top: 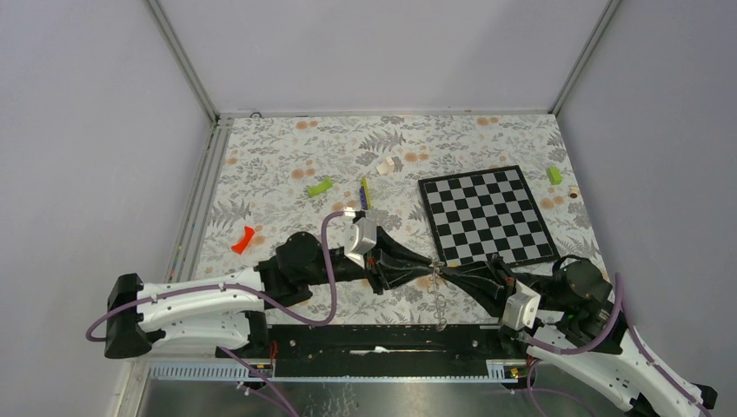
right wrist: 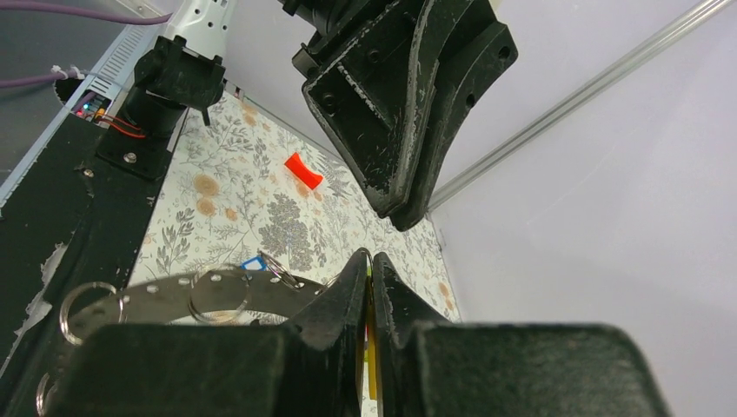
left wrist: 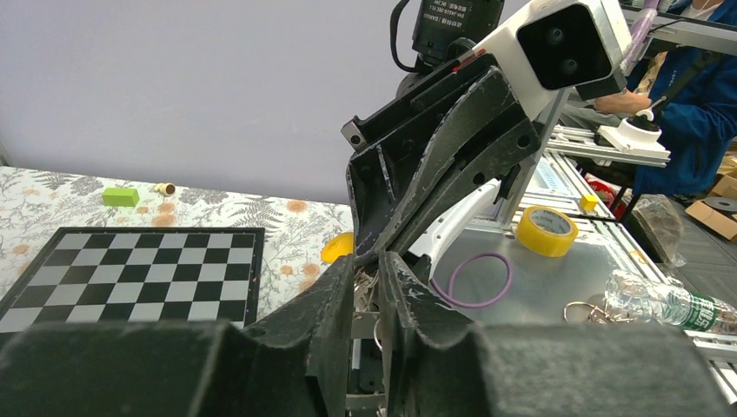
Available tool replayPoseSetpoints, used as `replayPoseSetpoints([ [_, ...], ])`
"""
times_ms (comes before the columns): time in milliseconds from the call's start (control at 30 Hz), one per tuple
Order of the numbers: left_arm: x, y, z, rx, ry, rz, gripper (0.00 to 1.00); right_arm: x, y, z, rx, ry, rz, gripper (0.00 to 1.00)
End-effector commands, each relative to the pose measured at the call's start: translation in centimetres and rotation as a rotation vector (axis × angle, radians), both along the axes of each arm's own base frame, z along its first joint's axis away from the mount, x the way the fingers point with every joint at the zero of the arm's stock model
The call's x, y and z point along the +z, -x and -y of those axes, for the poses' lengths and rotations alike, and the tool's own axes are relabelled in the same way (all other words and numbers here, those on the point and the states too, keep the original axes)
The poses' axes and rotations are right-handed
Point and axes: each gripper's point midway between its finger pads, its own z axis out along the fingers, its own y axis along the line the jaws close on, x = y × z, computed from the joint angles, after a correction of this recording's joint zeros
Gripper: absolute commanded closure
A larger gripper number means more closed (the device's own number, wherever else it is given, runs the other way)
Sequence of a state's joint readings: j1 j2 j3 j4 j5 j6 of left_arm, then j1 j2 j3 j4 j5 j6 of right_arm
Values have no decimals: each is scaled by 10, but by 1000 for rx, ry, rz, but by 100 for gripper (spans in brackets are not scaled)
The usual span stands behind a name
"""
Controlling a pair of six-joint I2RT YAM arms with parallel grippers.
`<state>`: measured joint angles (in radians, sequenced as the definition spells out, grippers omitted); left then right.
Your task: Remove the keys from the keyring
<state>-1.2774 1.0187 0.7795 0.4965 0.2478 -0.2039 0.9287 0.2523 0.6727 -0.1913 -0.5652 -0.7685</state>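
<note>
The left gripper [top: 426, 271] is held narrowly parted. The right gripper [top: 447, 273] is pinched tight on a metal ring [right wrist: 369, 352] of the keys [top: 440, 306], which are hung beneath the meeting fingertips, above the table's [top: 287, 174] near edge.

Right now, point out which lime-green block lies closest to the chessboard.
The lime-green block just off the chessboard's far right corner, by the right wall. The other green block lies well off to the board's left, near the yellow-and-purple stick.
</note>
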Motion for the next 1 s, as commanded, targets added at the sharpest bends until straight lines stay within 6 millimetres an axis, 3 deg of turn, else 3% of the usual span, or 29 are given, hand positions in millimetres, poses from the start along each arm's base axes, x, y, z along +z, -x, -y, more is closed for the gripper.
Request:
replayPoseSetpoints([
  [0,35,1,-1,-8,94,25,75,22,1,3,-6,-76,34,100],
  [167,31,3,0,-19,78,17,60,22,1,4,-10,-76,34,100],
  [433,10,1,3,-13,31,-7,51,31,3,8,-16,-95,49,100],
  [533,2,-1,4,-4,18,-20,49,32,5,9,-8,-99,46,100],
  [733,5,0,1,-4,34,-19,44,38,14,12,26,-109,46,100],
  [967,2,4,4,-35,27,-19,47,51,23,14,62,-131,71,100],
])
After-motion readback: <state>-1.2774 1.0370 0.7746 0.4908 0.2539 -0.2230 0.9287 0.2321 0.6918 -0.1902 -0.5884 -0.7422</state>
